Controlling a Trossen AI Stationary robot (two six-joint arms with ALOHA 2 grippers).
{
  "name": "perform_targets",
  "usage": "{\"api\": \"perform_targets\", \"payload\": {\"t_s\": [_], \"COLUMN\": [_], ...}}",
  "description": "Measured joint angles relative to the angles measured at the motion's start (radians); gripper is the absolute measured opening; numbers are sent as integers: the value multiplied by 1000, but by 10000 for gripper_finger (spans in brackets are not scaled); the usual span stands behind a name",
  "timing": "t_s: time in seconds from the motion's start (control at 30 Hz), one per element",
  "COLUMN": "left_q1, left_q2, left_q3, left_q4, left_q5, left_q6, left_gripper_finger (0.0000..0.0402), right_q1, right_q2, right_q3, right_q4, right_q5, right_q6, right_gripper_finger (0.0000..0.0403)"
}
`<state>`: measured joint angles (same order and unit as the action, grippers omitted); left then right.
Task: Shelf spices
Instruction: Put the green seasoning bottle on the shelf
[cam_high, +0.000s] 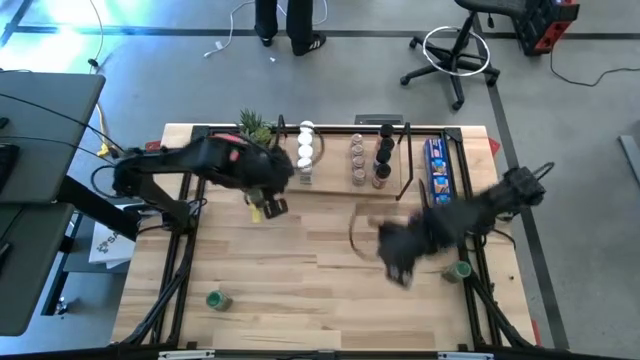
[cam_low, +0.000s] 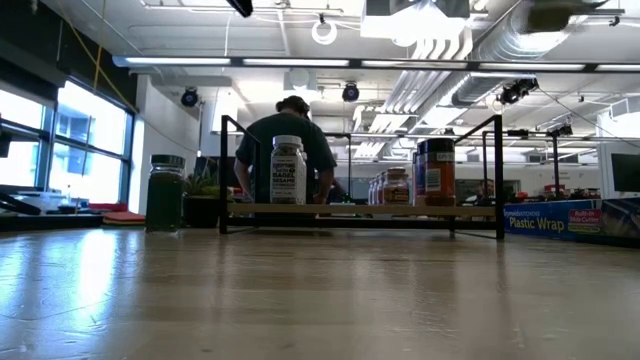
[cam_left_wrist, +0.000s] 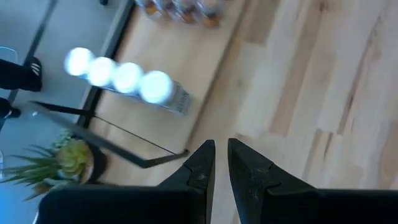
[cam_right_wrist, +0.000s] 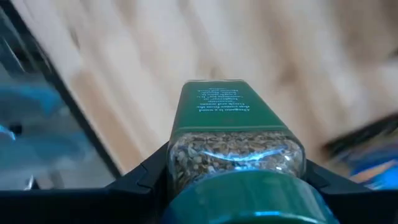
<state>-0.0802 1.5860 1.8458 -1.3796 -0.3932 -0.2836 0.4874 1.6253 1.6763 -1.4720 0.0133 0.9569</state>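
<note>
My right gripper (cam_right_wrist: 233, 186) is over the right middle of the table (cam_high: 300, 260), shut on a green-capped spice jar (cam_right_wrist: 233, 149); in the high view the gripper (cam_high: 397, 258) hides the jar. My left gripper (cam_left_wrist: 221, 155) hovers at the shelf's (cam_high: 335, 185) front left corner, fingers shut on nothing, also seen in the high view (cam_high: 268, 205). On the shelf stand a row of white-topped jars (cam_left_wrist: 121, 76) and two rows of brown jars (cam_high: 370, 158). Two green-topped jars rest loose on the table, near left (cam_high: 218, 299) and near right (cam_high: 458, 270). My right gripper pinches the jar between its two fingers (cam_right_wrist: 146, 177) at the clear shoulder (cam_right_wrist: 233, 155) just past the green cap. The cap points back toward the wrist and the green-labelled body (cam_right_wrist: 221, 106) sticks out forward along the fingers. The blurred tabletop shows behind it.
A long blue box (cam_high: 437, 170) lies right of the shelf and a small potted plant (cam_high: 255, 125) sits at its far left. The shelf's black side rails (cam_low: 222, 175) stand upright. A person (cam_low: 290, 140) is behind the table. Bare wood lies along the near middle.
</note>
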Motion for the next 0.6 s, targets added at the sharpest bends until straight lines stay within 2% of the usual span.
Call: {"api": "perform_targets", "payload": {"t_s": [0.13, 0.27, 0.43, 0.6], "left_q1": [19, 36, 61, 83], "left_q2": [-74, -137, -186, -194], "left_q3": [0, 0, 0, 0], "left_q4": [-11, -13, -24, -43], "left_q5": [-9, 5, 6, 10], "left_q6": [-1, 0, 84, 87], "left_gripper_finger": [39, 39, 39, 39], "right_q1": [-223, -430, -616, -734], "right_q2": [29, 104, 230, 350], "right_q3": [232, 374, 451, 454], "right_q4": [-103, -97, -87, 1], "right_q5": [64, 66, 65, 37], "right_q6": [-228, -452, -742, -973], "right_gripper_finger": [184, 184, 184, 184]}}
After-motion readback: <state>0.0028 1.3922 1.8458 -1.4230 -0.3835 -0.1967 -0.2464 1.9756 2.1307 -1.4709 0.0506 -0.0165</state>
